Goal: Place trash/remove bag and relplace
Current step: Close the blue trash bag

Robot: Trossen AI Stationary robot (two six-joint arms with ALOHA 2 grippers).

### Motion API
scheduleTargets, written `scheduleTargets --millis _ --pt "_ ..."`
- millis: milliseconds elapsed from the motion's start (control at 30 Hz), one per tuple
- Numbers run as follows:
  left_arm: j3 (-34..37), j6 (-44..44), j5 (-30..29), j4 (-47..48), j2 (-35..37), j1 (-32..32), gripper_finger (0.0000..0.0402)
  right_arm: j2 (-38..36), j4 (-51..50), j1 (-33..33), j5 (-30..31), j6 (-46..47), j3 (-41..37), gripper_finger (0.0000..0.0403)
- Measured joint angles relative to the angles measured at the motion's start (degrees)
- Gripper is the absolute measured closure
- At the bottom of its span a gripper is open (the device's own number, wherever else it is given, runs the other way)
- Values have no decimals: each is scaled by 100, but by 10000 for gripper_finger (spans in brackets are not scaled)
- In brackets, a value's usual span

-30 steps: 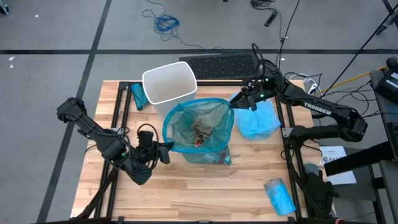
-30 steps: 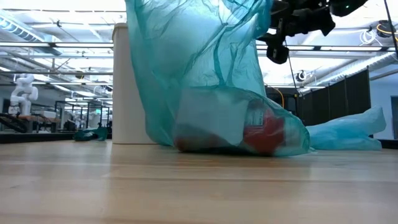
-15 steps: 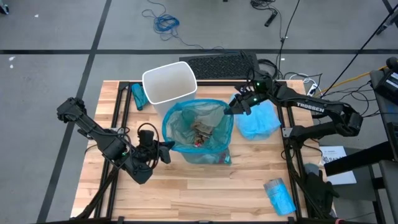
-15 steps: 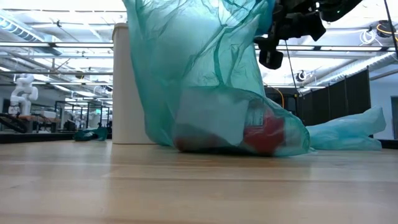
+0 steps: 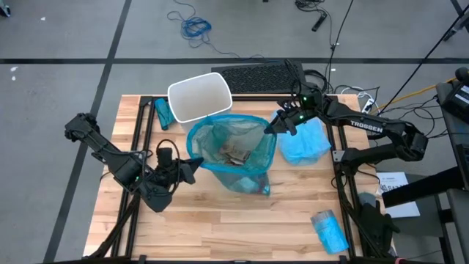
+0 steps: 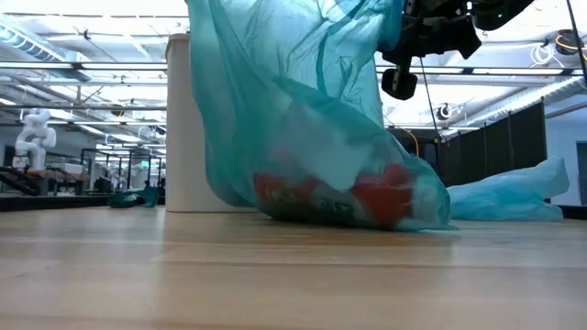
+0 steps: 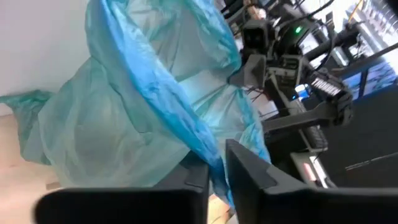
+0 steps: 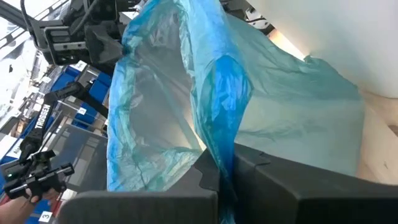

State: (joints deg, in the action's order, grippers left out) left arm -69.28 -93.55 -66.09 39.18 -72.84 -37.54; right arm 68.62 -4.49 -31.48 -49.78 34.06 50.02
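Bag: teal trash bag stands on the table just in front of the white bin, trash inside.
Left gripper: pinching the near rim.
Right gripper: clamped on the far rim.
Advice: lift both rims evenly, mouth up.
Change: right fingers have snapped closed; bag tugged leftward.

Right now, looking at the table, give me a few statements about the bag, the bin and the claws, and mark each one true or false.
1. The teal bag sits inside the white bin. False: it stands on the table in front of the bin.
2. The right claw pinches the bag's rim. True.
3. The left claw hangs clear of the bag. False: the rim runs between its fingers.
4. Trash lies in the bag's bottom. True.
5. A spare blue bag lies beside the right claw. True.
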Motion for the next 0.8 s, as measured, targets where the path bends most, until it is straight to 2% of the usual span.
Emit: scheduleTargets --millis 100,300,500,700,800 --pt "0 -41 49 56 49 -2 308 0 2 0 -11 8 0 402" --pt "0 -206 748 68 66 -9 252 0 -2 -2 -9 -13 0 403" --pt "0 -246 875 124 68 -167 240 0 -2 -4 -9 -36 0 403" --pt "-2 -1809 1075 1478 68 -537 240 0 -3 -3 -9 -46 0 403" --pt "-2 -2044 841 1577 68 -654 240 0 -4 -3 -9 -46 0 403"
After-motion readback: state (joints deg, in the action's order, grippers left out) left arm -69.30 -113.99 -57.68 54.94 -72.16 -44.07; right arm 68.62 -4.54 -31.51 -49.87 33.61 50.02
